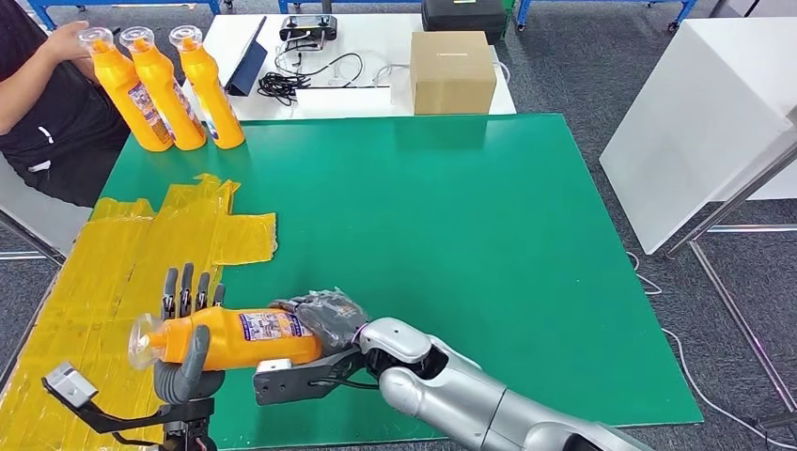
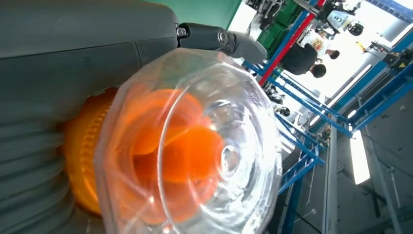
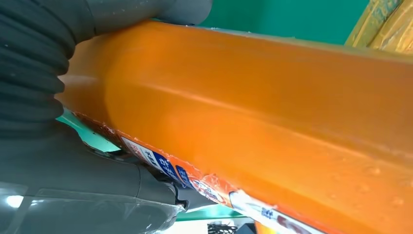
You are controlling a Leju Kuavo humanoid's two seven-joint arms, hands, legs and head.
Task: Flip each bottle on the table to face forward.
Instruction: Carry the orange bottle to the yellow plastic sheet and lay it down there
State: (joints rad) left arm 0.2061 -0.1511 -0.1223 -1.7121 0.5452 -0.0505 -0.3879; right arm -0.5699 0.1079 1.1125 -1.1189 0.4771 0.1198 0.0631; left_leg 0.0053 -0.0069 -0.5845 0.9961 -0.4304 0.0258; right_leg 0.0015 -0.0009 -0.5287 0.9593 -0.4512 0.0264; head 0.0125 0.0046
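An orange bottle (image 1: 235, 339) with a clear cap lies on its side above the near left of the green mat (image 1: 470, 235), label up. My left hand (image 1: 185, 331) holds its neck end, thumb across the front and fingers standing behind. My right hand (image 1: 320, 317) grips its base end. In the left wrist view the clear cap (image 2: 195, 146) faces the camera, close up. The right wrist view looks along the orange body (image 3: 268, 112) and its label. Three more orange bottles (image 1: 167, 89) stand at the far left corner, with a person's hand (image 1: 66, 39) on the leftmost.
A yellow taped patch (image 1: 122, 254) covers the mat's left side. Behind the mat a white table bears a cardboard box (image 1: 453, 71), cables (image 1: 291, 83), a controller (image 1: 307, 28) and a tablet (image 1: 246, 56). A seated person (image 1: 42, 113) is at the far left, a white cabinet (image 1: 695, 122) at the right.
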